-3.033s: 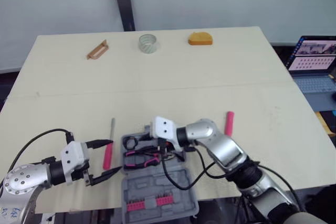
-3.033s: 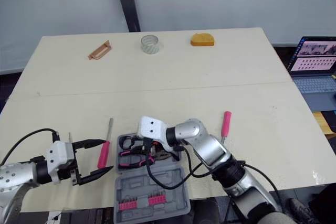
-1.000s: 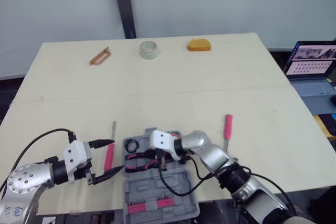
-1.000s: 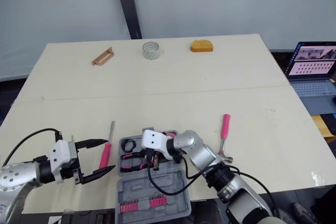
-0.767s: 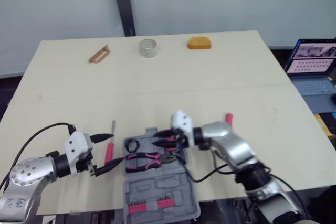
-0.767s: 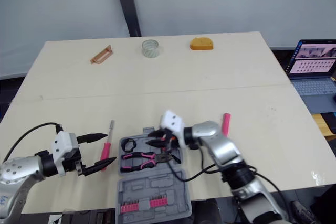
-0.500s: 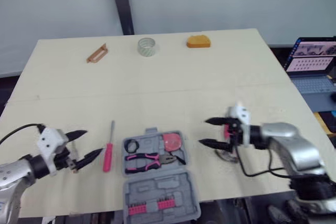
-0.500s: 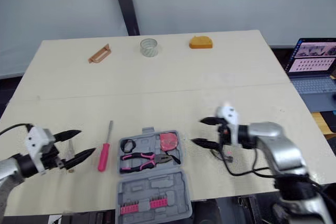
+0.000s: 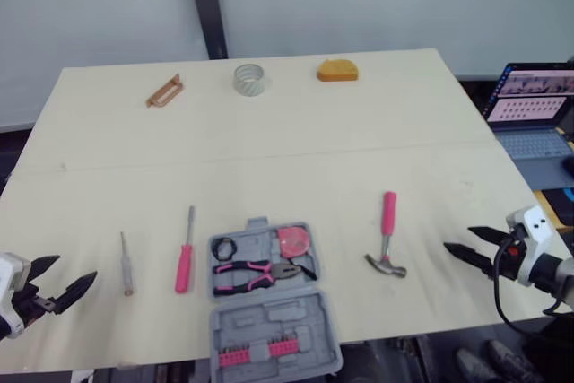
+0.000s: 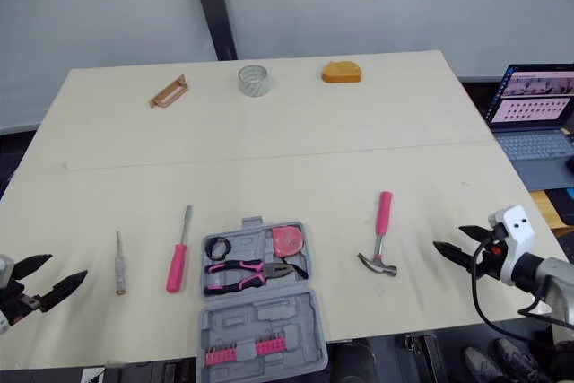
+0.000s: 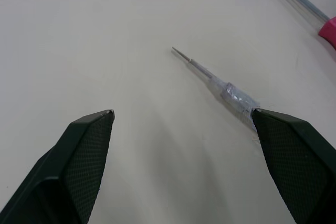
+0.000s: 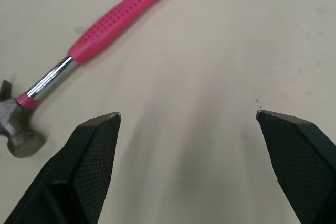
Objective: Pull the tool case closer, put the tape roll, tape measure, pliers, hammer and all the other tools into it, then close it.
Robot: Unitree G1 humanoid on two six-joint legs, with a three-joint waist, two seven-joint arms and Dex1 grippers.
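Your right gripper (image 10: 448,238), spread and empty, was the one nearer the hammer (image 10: 381,232) (handle pointing away, head toward you), which lay between it and the open tool case (image 10: 260,316).

Head eyes overlook the whole table (image 9: 269,132); wrist cameras skim it closely, the right sharing the hammer (image 12: 113,15).

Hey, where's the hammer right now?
In the head views the hammer lies flat on the robot's right, between the open tool case and the right gripper, touching neither, with its pink handle pointing away from the robot.
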